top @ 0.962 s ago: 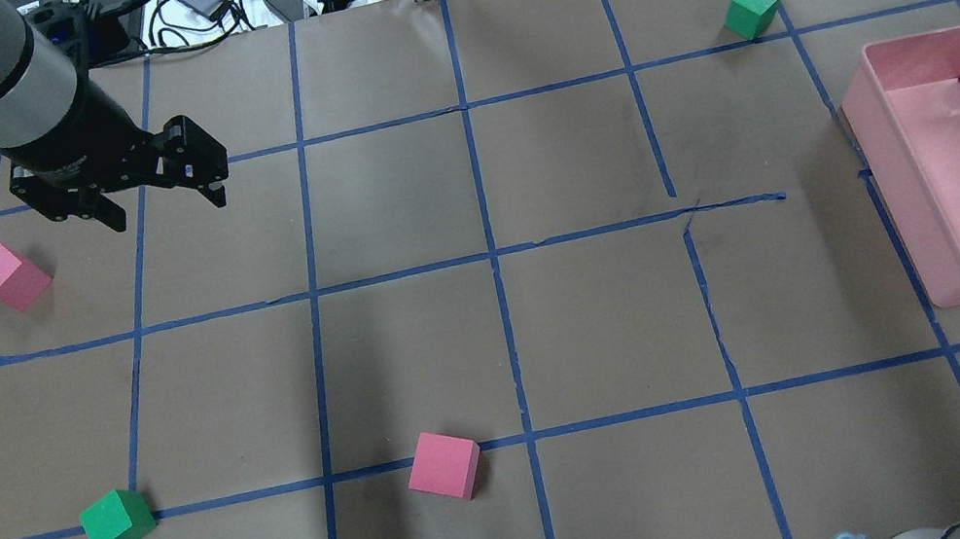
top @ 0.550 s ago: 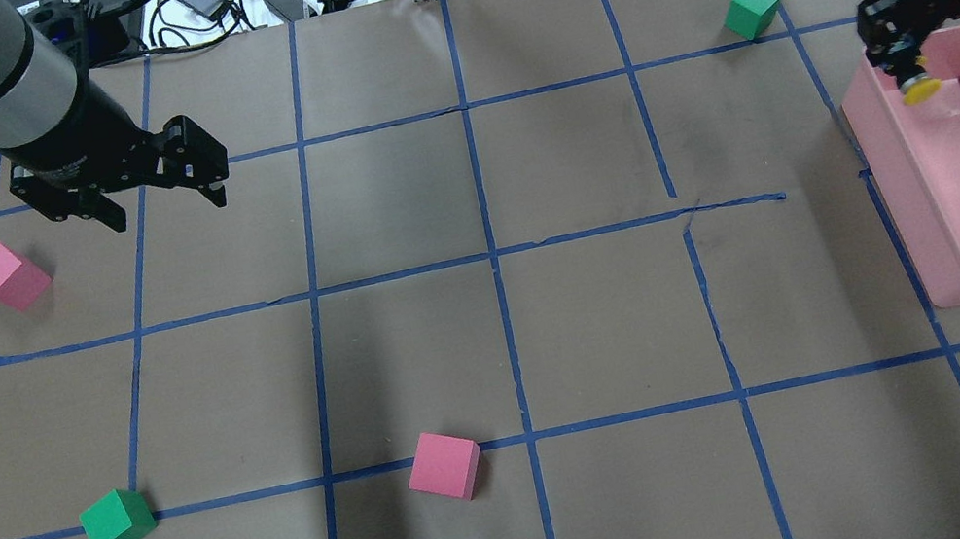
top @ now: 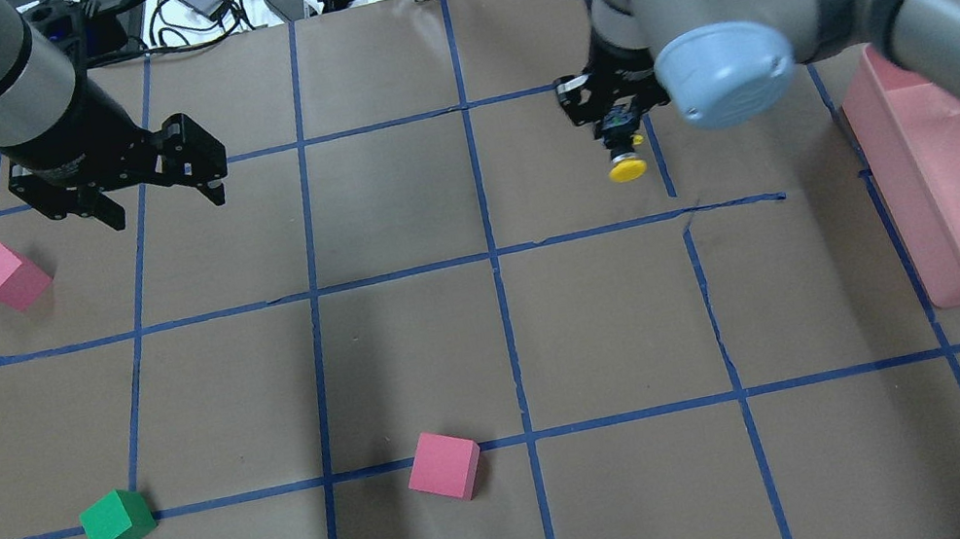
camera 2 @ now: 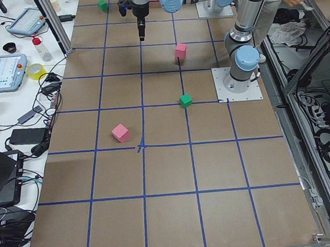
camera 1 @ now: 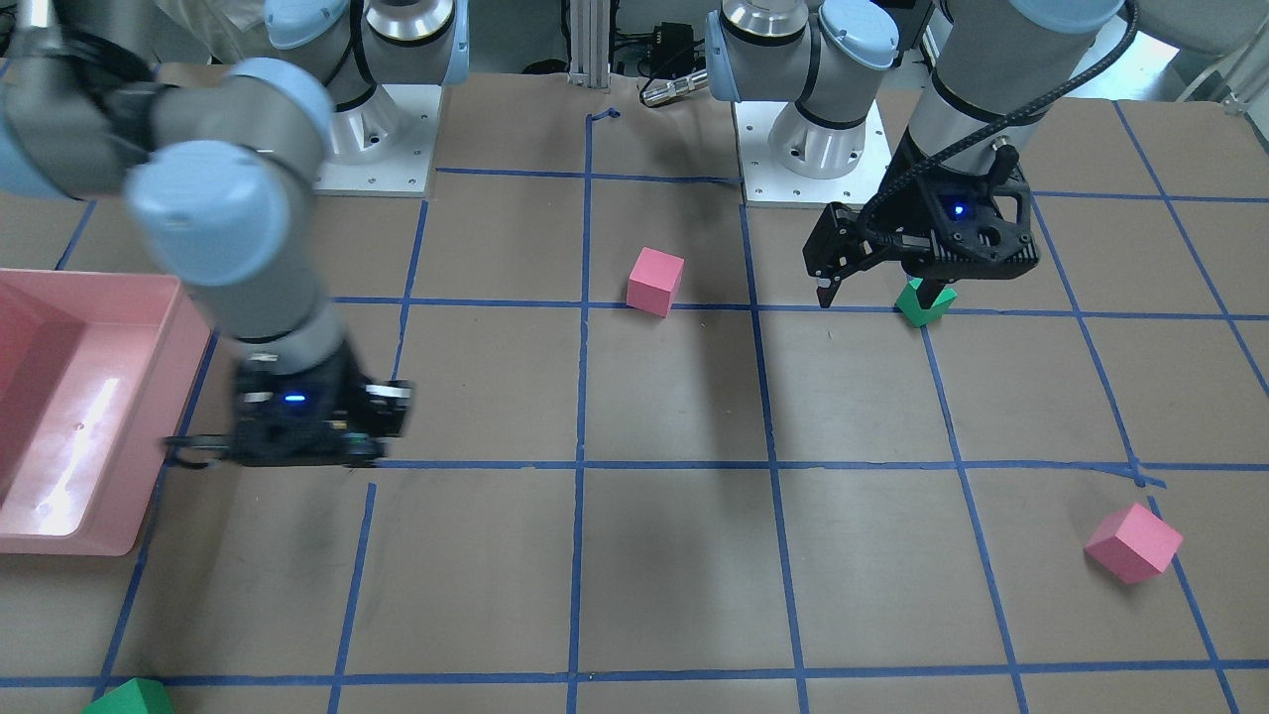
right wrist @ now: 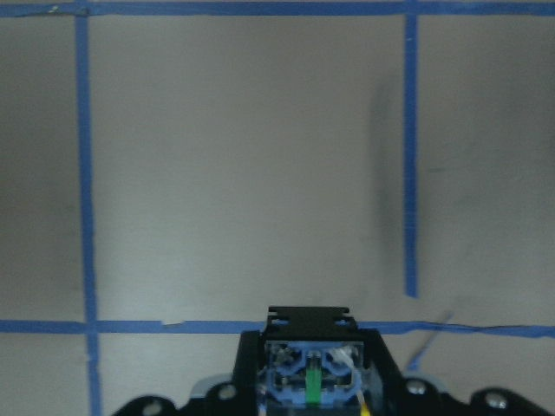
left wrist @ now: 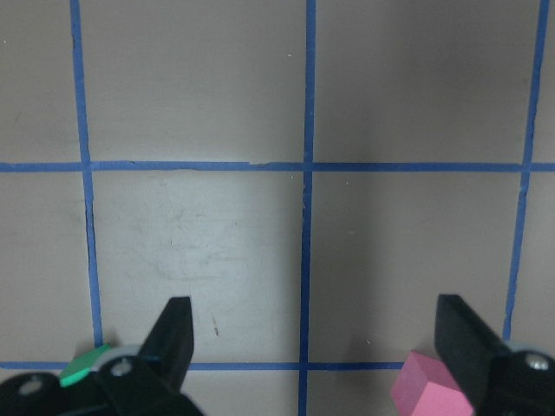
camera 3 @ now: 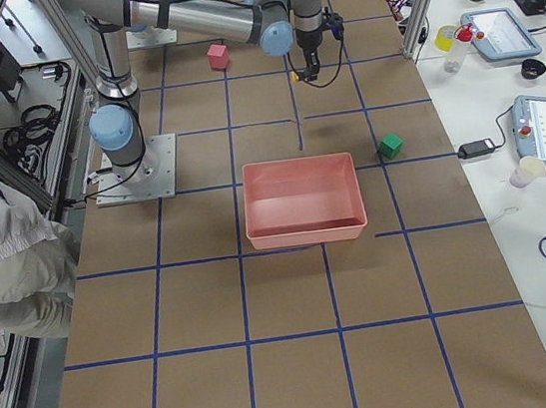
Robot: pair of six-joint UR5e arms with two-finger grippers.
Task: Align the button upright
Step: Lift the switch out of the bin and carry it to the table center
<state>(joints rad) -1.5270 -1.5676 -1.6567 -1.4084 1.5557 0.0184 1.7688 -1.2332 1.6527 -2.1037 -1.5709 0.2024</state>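
Button (top: pixel 622 155) clamped in right fingers (right wrist: pixel 249 373), cap down, body part-hidden, left fingers (left wrist: pixel 173 334) apart

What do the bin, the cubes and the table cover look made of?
Bin: pink plastic, glossy; its floor shows glare.
Cubes: matte, flat colour, perhaps foam or painted wood.
Table cover: brown paper, matte, with faint creases.

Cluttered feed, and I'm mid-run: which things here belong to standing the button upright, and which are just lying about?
In the job:
button, cap down in the right claw

Lying about:
pink tray
pink cube
second pink cube
green cube
second green cube
left claw, open and empty
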